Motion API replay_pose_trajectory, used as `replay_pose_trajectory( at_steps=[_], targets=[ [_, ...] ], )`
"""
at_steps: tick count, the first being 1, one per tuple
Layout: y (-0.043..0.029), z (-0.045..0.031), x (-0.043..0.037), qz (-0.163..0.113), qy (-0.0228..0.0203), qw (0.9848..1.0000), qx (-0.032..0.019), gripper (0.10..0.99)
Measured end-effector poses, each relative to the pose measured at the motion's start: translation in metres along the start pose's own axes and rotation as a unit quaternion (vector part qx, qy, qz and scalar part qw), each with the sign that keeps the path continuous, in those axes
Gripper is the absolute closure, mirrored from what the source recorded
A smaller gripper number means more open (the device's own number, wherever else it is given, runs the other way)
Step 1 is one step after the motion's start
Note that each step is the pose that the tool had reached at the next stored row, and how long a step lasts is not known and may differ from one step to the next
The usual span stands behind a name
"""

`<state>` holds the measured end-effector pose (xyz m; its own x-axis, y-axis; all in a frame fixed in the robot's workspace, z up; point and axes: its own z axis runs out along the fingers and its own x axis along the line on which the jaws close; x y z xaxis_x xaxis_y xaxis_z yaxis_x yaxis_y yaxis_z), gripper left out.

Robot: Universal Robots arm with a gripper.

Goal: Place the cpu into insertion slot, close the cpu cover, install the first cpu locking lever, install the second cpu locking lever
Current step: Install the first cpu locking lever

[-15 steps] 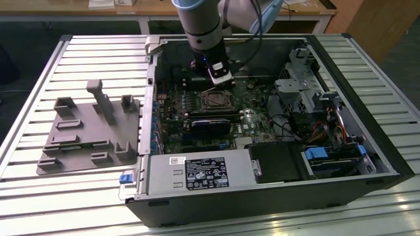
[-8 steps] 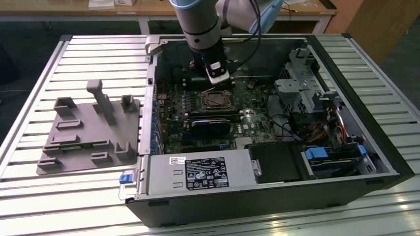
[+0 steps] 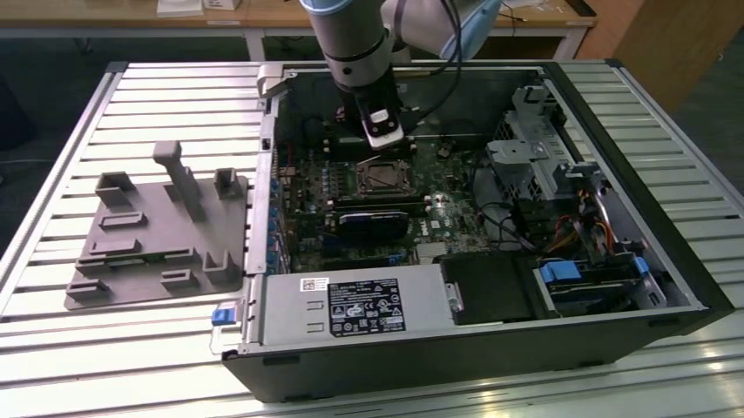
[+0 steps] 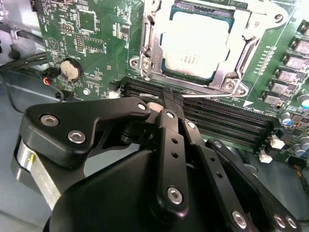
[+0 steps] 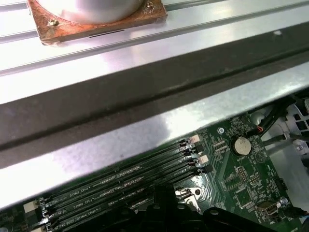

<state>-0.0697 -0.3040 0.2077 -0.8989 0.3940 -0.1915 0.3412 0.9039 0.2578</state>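
Observation:
The cpu (image 4: 193, 46) lies flat in the insertion slot (image 3: 378, 177), its silver face showing through the window of the cpu cover (image 4: 155, 54), which is folded down over it. A thin silvery locking lever (image 4: 212, 97) runs along the socket's near edge, just above the memory slots. My gripper (image 4: 168, 96) hangs over the board right beside the socket, shut, its black fingertips meeting at the lever's end. I cannot tell whether they clamp the lever or only touch it. In the exterior view the gripper (image 3: 385, 144) sits just behind the socket.
The open computer case (image 3: 686, 287) stands on a slatted metal table. A grey plastic fixture (image 3: 152, 235) lies at the exterior view's left. A graphics card (image 3: 372, 225), power supply (image 3: 348, 305) and drive cage (image 3: 587, 279) surround the socket. The case wall (image 5: 145, 96) is close by.

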Motion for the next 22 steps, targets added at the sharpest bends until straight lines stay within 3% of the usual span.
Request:
replay_pose_trajectory(
  at_steps=[10,16,22],
  targets=[
    [0.0034,0.0011,0.0017,0.012,-0.0052,0.9999,0.0068,0.984],
    [0.0041,0.0027,0.0024,0.025,-0.0107,0.9995,0.0141,0.984],
    [0.0073,0.0035,0.0039,0.027,-0.0113,0.9995,0.0147,0.984]
  ],
)
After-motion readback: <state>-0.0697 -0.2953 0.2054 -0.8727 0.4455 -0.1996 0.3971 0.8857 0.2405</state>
